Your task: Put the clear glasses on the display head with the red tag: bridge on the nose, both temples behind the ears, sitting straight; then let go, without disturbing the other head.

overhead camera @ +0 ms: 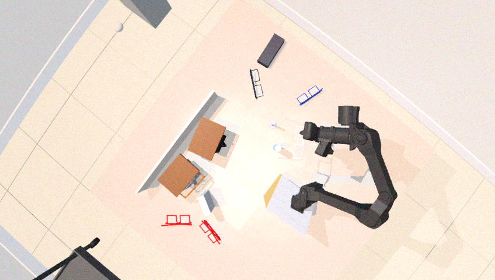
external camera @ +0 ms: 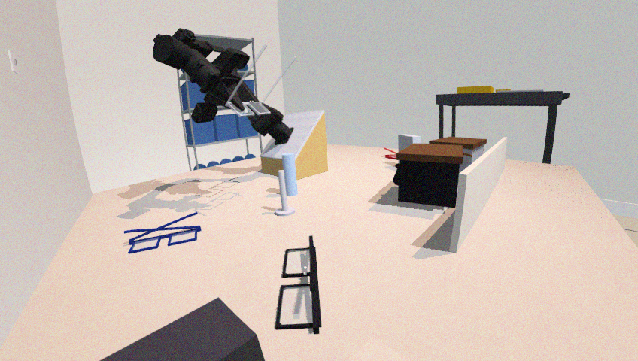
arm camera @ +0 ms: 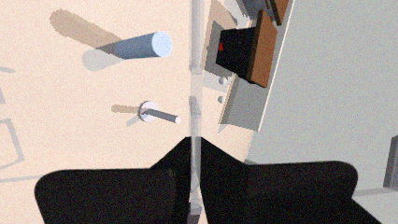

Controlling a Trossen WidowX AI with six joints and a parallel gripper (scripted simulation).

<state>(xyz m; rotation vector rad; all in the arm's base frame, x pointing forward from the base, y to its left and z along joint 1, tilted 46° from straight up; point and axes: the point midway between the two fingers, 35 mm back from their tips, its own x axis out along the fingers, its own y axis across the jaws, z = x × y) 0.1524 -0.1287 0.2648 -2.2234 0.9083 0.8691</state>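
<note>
My gripper [external camera: 241,106] [arm camera: 192,143] is shut on the clear glasses [external camera: 256,61] [arm camera: 195,84], high above the table. In the exterior view the temples slant upward from the lenses. In the wrist view the glasses are edge-on and run straight ahead from the fingertips. The black display head [overhead camera: 222,142] [external camera: 425,180] [arm camera: 234,49] has a brown flat top and a red tag [arm camera: 220,47] on its front; its face is bare of glasses. The other head [overhead camera: 178,175] [external camera: 456,143] wears orange-framed glasses. My gripper is well away from both heads.
A white panel [overhead camera: 173,147] [external camera: 481,192] stands behind the heads. A blue cylinder [overhead camera: 276,147] [external camera: 290,174] [arm camera: 161,44] and a thin post [external camera: 283,192] [arm camera: 163,115] stand between arm and heads. A sloped block [overhead camera: 288,204] [external camera: 313,147] is nearby. Blue, black and red glasses lie around.
</note>
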